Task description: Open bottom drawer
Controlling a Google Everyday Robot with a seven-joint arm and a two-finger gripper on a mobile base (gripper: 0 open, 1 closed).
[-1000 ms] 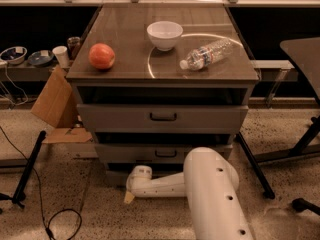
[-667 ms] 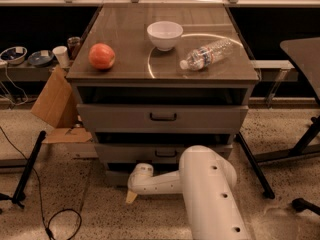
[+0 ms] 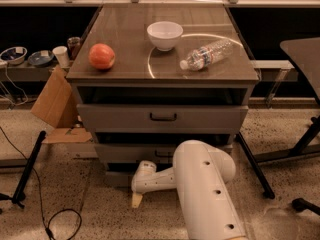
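**Arm is edging left; the bottom drawer is still sitting closed**

You are watching the hand (image 3: 136, 198) hanging low, close to the floor (image 3: 75, 199), in front of the left part of the bottom drawer (image 3: 117, 178). You are not getting a view that shows whether the hand is apart or together, so I cannot tell. Over the last second the big white forearm (image 3: 205, 184) is sliding a little to the left, while the hand itself is hardly shifting from its spot. The bottom drawer is the lowest grey front under the counter (image 3: 130, 24), below the middle drawer (image 3: 125, 151) and the top drawer (image 3: 200, 118); its handle is hiding behind the arm, so contact is not something you can confirm.

The drawer front is looking as it did a second ago; nothing is sliding out. I am judging that the arm is still lining up on the handle rather than pulling, and the task is sitting at its reaching stage; the next move is probably calling for the hand to rise and come inward toward the centre of that front.

The apple (image 3: 101, 56), the bowl (image 3: 164, 35) and the lying water bottle (image 3: 206, 54) are resting undisturbed on the counter.
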